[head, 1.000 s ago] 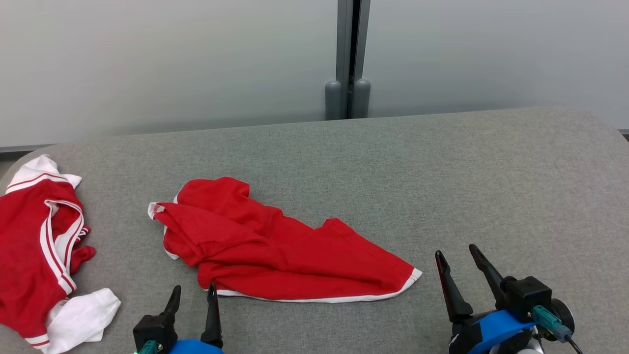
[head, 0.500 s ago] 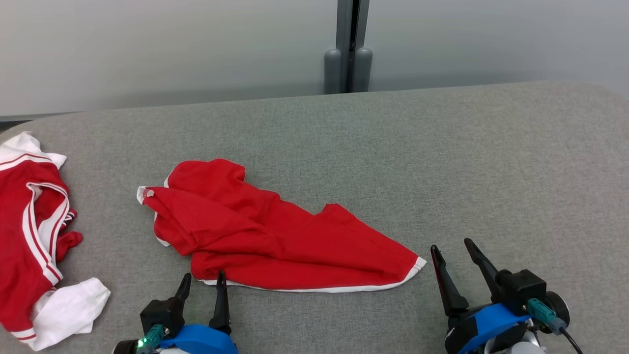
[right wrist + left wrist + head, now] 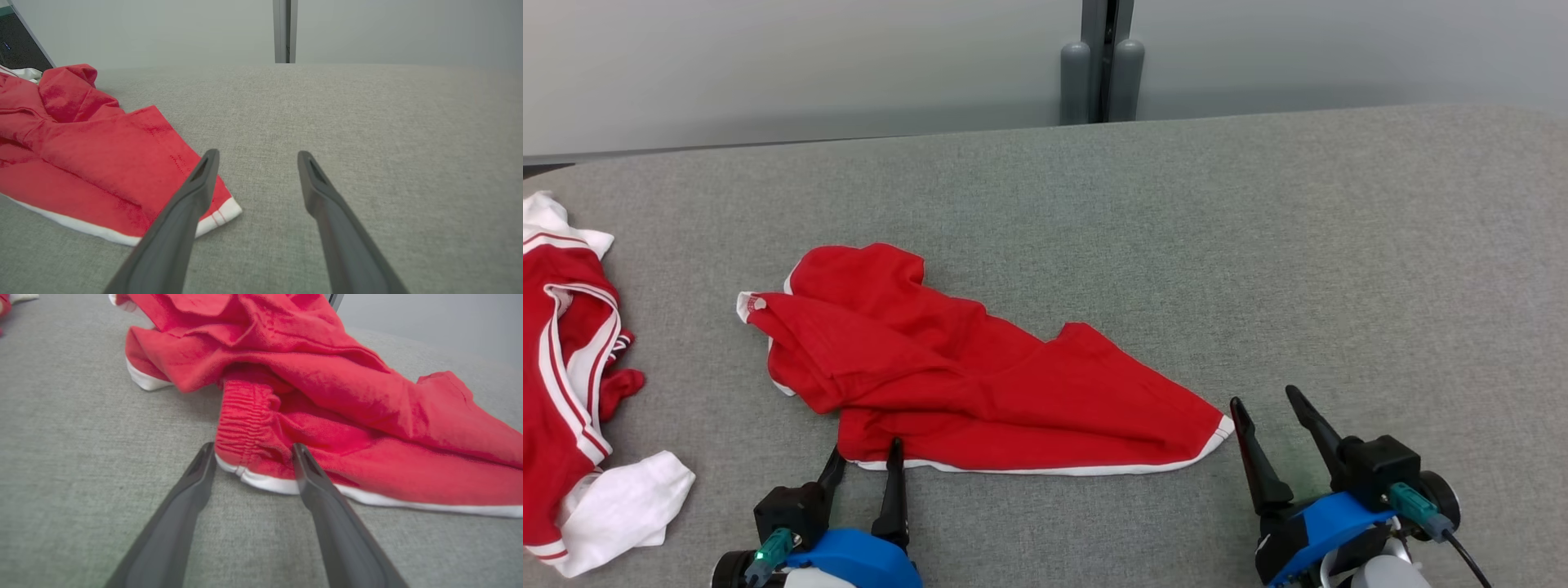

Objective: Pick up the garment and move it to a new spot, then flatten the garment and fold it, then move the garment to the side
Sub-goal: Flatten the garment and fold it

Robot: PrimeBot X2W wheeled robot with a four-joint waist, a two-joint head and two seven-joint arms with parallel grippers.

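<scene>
The red garment [image 3: 980,384] lies crumpled on the gray table [image 3: 1258,245]. The left gripper [image 3: 867,447] has its fingers wide apart around the garment's near white-edged corner, maybe touching it. The right gripper [image 3: 1263,395] is also spread wide and empty, just beside the garment's right tip.

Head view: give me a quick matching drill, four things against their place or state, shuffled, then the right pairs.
Things:
1. plain red garment
2. red-and-white striped garment
3. left claw
4. right claw

Place or state:
a. open, just right of the plain garment's white-trimmed corner
b. heaped at the view's left edge
c. open, tips flanking the plain garment's waistband corner
d. crumpled, centre of view

Pairs: 1-d, 2-b, 3-c, 4-a.
</scene>
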